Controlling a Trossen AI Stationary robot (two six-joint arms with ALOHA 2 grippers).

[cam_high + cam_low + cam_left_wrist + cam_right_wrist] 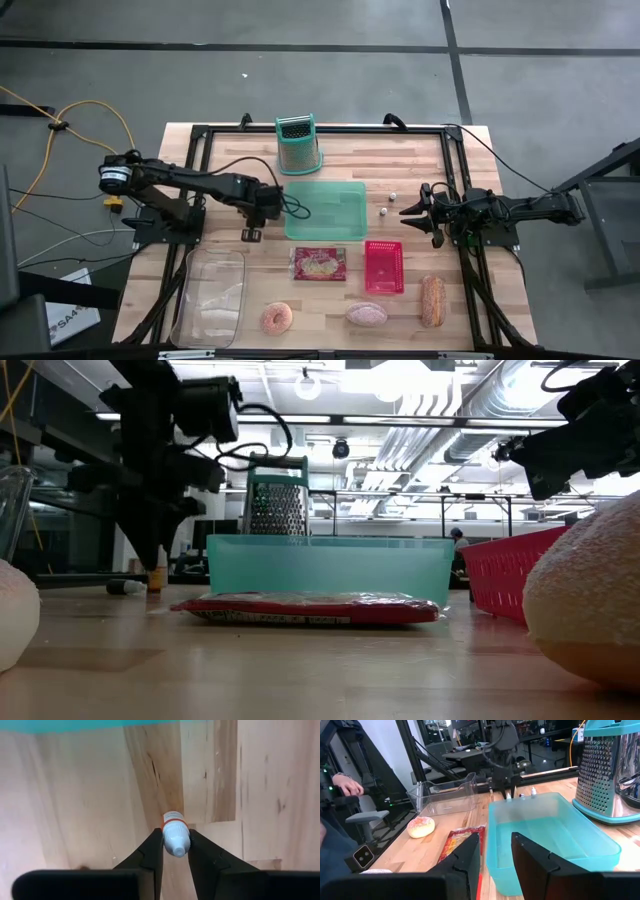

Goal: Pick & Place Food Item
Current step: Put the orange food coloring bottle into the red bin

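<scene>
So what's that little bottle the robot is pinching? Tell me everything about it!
The little bottle looks like white plastic, with an orange band near one end and a rounded tip facing the camera. It is held upright over the wooden table, beside the teal bin. The left gripper is shut on it, one finger touching each side.

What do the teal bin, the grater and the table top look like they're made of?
Teal bin: apparently translucent plastic with a smooth finish; the wood shows dimly through its walls. Grater: shiny perforated metal body, likely steel, with a teal rim that looks like plastic. Table top: pale wood in joined strips, butcher-block style, with visible grain and a matte surface.
</scene>
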